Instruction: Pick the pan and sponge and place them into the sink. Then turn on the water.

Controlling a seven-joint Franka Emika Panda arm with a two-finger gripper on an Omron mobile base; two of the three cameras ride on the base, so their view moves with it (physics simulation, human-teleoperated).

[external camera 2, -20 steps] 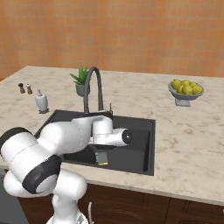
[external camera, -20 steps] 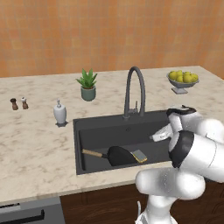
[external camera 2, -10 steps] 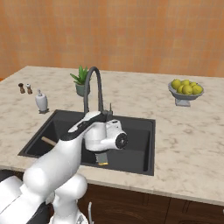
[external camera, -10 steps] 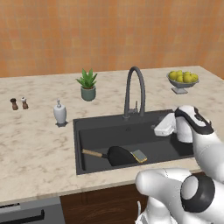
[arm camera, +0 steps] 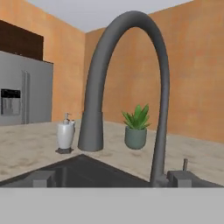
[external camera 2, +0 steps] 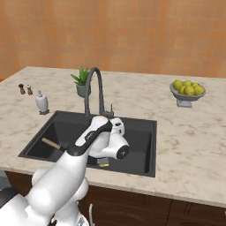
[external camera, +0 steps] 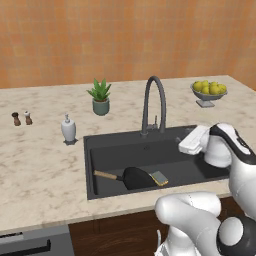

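The black pan (external camera: pixel 136 177) lies in the dark sink (external camera: pixel 107 145), its wooden handle (external camera: pixel 105 175) pointing left. Against the pan's right side rests the yellow sponge (external camera: pixel 160 178). In the right base view my arm covers most of the pan, leaving the handle (external camera 2: pixel 52 143) and a bit of sponge (external camera 2: pixel 103 164) showing. My gripper (external camera: pixel 184 146) hovers over the right part of the basin, level and aimed at the arched faucet (external camera: pixel 152 105). In the hand view the faucet (arm camera: pixel 131 78) stands close ahead, and the gripper (arm camera: pixel 111 179) is open with nothing in it. No water falls from the spout.
A small lever (arm camera: pixel 185 164) stands at the faucet's base. On the counter are a soap dispenser (external camera: pixel 68 129), a potted plant (external camera: pixel 100 96), two shakers (external camera: pixel 22 118) at far left and a bowl of lemons (external camera: pixel 208 90) at back right.
My hand has risen slightly and turned towards the faucet while the elbow swung out to the side. Pan and sponge have not moved.
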